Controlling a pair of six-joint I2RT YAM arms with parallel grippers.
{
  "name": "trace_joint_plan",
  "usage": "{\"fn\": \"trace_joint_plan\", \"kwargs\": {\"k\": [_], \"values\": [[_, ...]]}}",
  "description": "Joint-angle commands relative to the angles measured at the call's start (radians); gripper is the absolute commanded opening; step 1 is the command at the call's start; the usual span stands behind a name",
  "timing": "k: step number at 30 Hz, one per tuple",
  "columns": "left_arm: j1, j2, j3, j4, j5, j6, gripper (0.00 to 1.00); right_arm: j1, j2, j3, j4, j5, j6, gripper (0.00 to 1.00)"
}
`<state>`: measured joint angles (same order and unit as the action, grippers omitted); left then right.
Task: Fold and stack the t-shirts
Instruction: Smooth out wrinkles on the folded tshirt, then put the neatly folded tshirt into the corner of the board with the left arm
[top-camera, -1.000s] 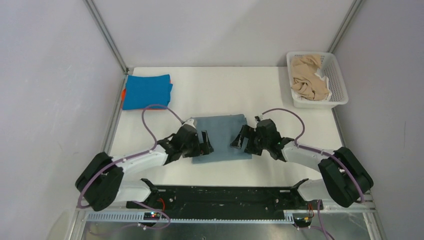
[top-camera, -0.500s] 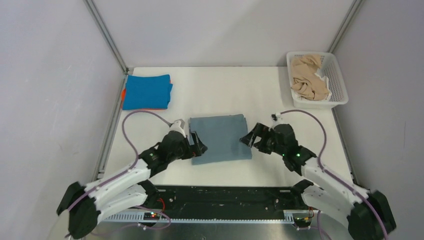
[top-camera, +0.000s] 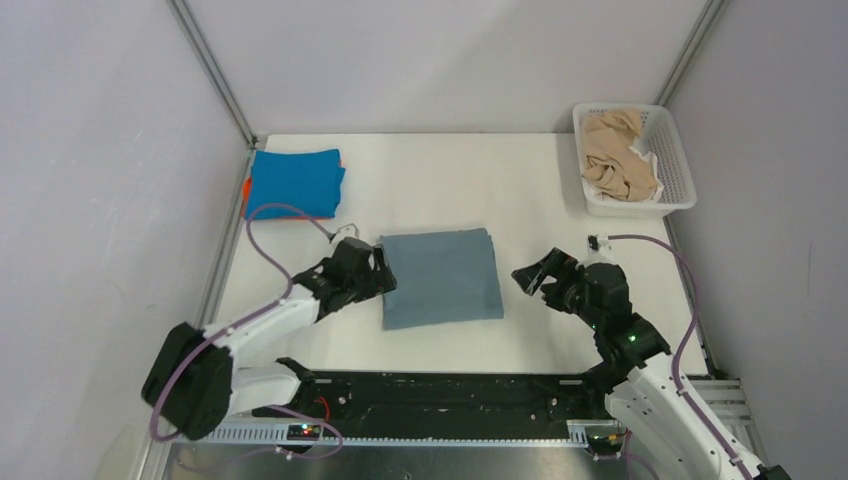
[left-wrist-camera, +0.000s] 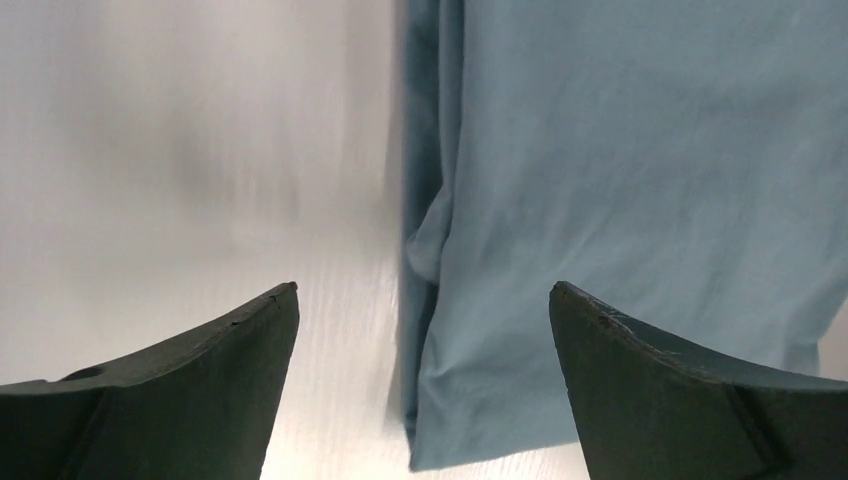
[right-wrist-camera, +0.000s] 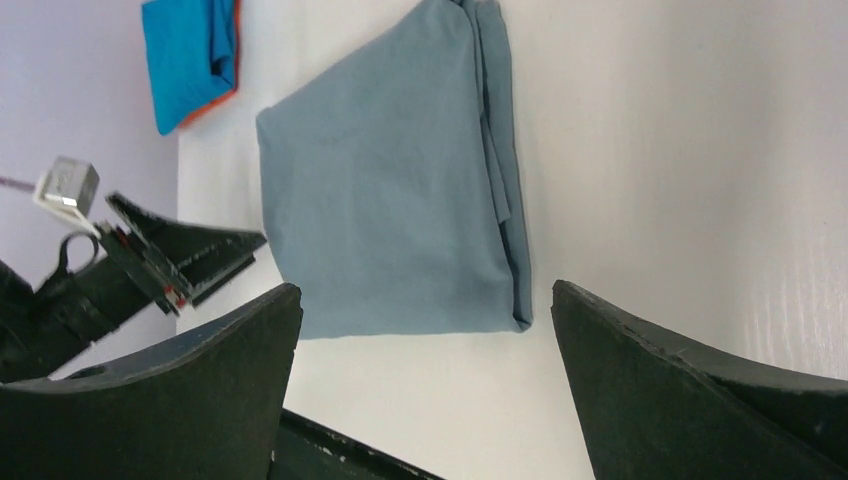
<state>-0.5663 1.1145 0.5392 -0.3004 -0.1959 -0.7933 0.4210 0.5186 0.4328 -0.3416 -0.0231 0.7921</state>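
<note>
Folding looks roughly half done: at upper left a folded bright blue t-shirt lies on an orange t-shirt. At centre the grey-blue t-shirt lies folded but unstacked between the left gripper and right gripper, both wide open and empty, and beige t-shirts wait crumpled in the basket at upper right. Everything sits on a white table enclosed by pale grey walls.

Grey-blue t-shirt, bright blue t-shirt, orange t-shirt and beige t-shirts are plain; basket is white.

Both tools seemingly off t-shirt
</note>
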Motion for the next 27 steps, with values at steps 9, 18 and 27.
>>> {"fn": "trace_joint_plan", "kwargs": {"k": [9,18,27], "values": [[-0.036,0.428,0.182,0.067,0.032,0.005,0.73,-0.011,0.114,-0.009,-0.01,-0.102,-0.049,0.99],[-0.087,0.596,0.324,0.006,-0.111,0.065,0.0,-0.014,0.032,-0.016,-0.049,-0.064,-0.058,0.99],[-0.027,0.554,0.54,-0.077,-0.501,0.516,0.0,-0.015,-0.004,-0.027,-0.055,-0.04,-0.073,0.99]]}}
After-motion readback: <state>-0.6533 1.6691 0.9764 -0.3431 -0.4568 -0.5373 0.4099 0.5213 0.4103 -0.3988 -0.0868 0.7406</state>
